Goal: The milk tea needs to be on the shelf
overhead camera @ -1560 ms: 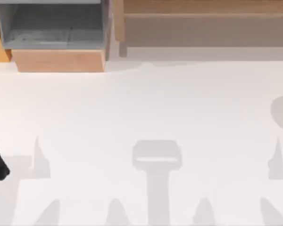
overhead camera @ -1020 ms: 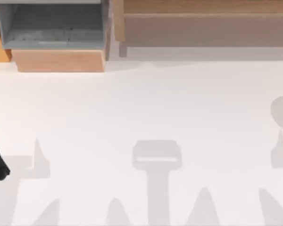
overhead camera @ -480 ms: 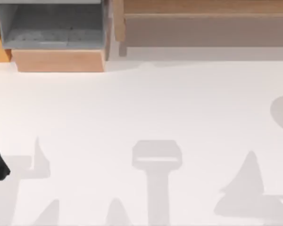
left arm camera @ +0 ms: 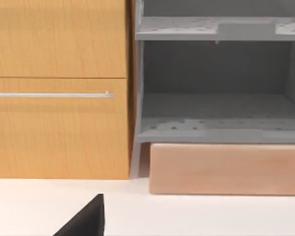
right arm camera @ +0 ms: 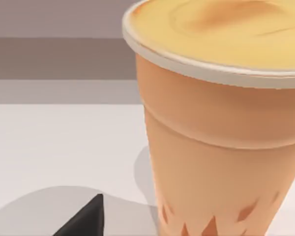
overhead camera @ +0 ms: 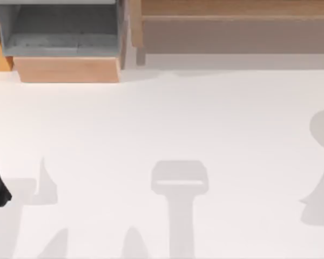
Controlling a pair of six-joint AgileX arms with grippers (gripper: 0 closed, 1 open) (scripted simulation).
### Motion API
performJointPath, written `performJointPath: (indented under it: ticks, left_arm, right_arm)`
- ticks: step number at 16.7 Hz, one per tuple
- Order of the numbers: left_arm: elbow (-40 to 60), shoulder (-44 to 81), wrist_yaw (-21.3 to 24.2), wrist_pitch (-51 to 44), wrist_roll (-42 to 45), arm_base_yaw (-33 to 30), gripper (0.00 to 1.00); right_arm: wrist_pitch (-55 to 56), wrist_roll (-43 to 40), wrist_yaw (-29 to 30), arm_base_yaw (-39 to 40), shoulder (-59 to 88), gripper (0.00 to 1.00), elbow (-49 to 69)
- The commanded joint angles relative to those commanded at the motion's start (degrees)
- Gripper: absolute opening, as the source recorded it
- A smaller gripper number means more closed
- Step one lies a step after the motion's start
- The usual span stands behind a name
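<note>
Right, your right wrist camera sat close on the milk tea: orange cup, pale rim, creamy top, upright on the white table. Fingers' state: couldn't tell.

Probably a rendered kitchen or café counter: a wooden drawer cabinet, grey shelf, white table.
</note>
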Motion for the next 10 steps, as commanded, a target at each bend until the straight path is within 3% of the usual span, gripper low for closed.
performJointPath:
  ticks: [10]
  left_arm:
    - [0.0,0.0,0.0,0.0,0.0,0.0,1.0]
  right_arm:
    - [1.4,0.3,1.2,1.2,4.7,1.0,3.7]
